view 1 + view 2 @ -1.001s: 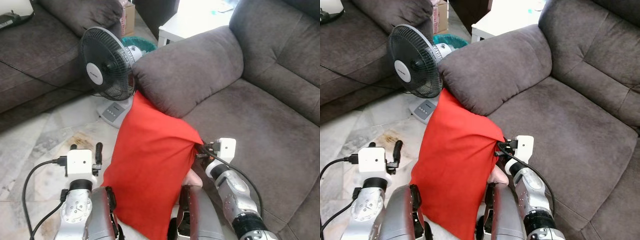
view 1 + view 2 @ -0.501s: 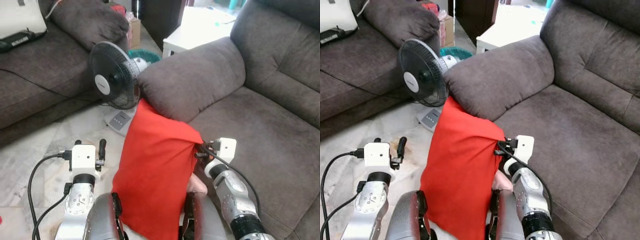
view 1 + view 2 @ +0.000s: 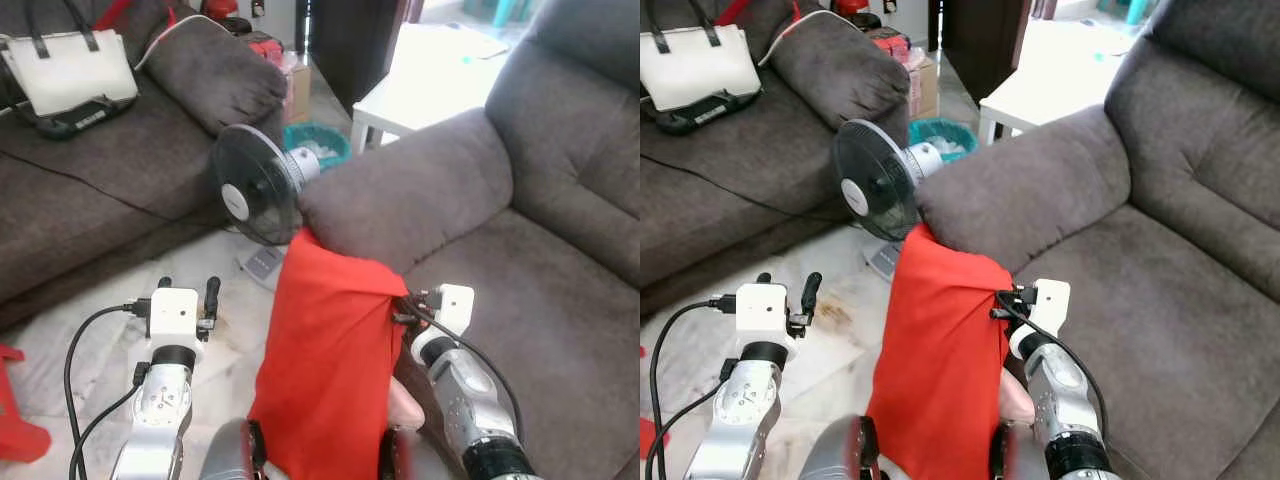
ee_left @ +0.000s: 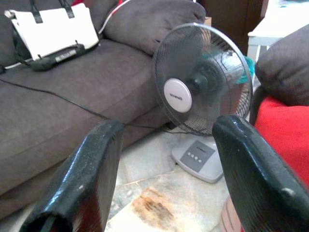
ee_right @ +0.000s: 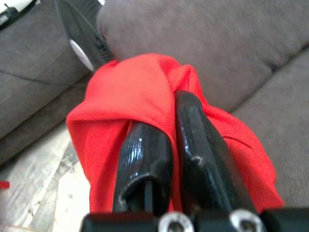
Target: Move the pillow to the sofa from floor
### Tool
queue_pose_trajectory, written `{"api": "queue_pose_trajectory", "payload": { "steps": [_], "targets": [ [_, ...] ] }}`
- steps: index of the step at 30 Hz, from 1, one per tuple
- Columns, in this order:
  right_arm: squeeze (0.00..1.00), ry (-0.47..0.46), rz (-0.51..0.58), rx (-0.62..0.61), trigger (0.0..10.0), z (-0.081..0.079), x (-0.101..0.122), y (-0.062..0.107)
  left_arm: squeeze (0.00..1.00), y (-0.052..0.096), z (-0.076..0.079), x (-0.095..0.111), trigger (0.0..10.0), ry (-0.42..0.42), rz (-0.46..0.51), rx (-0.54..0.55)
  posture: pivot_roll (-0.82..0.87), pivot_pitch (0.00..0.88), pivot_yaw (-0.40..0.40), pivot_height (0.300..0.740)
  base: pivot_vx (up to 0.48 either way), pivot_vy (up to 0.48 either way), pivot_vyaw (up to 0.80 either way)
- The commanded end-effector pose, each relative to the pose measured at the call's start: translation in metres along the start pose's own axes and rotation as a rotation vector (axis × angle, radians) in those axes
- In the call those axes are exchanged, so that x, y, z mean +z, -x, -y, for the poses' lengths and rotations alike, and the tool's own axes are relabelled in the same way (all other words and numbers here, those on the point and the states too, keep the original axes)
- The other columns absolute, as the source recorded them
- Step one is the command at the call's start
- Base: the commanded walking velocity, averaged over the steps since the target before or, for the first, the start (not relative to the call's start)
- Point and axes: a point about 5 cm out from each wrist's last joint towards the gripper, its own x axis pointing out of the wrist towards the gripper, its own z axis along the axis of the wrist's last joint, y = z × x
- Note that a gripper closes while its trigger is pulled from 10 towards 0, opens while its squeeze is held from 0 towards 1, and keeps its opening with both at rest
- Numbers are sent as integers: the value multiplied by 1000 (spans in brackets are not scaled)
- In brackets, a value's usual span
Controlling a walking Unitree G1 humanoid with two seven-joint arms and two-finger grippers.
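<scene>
The right claw (image 5: pixel 169 145) is clenched on the top corner of the red pillow (image 3: pixel 330 370). The pillow hangs long-ways down, just beside the sofa (image 3: pixel 540 290) arm. The seat lies to its right. The left claw (image 4: pixel 164 169) is spread wide, holding nothing.

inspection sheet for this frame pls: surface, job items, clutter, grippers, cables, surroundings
Surface: grey sofa, bare seat cushion beside the robot; marble floor with a brown stain.
Job's things: red pillow hanging at the sofa armrest, top corner pinched by the right gripper.
Clutter: standing fan on the floor by the armrest; white handbag on the second sofa.
Grippers: right gripper shut on the pillow; left gripper open, holding nothing, facing the fan.
Cables: black cord across the second sofa.
Surroundings: white side table, teal basket.
</scene>
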Motion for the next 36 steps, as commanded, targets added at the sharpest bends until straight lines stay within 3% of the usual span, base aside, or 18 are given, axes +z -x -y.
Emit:
{"api": "queue_pose_trajectory", "payload": {
  "steps": [1, 11, 36],
  "targets": [
    [0, 45, 220, 23, 10000, -3, 51, -6, 0, 2, 2, -5, 10000, 3, -16, -11, 155, 0, -69, 687, 0, 0, 0],
    [0, 52, 227, 2, 10000, 2, 53, -5, 0, 2, 5, -6, 10000, 4, -15, -26, 155, 0, -70, 740, 0, 0, 0],
    [0, 40, 218, -18, 10000, 5, 51, -6, 0, 2, 3, -8, 10000, 6, -18, -12, 168, 1, -74, 740, 0, 0, 0]
  ]
}}
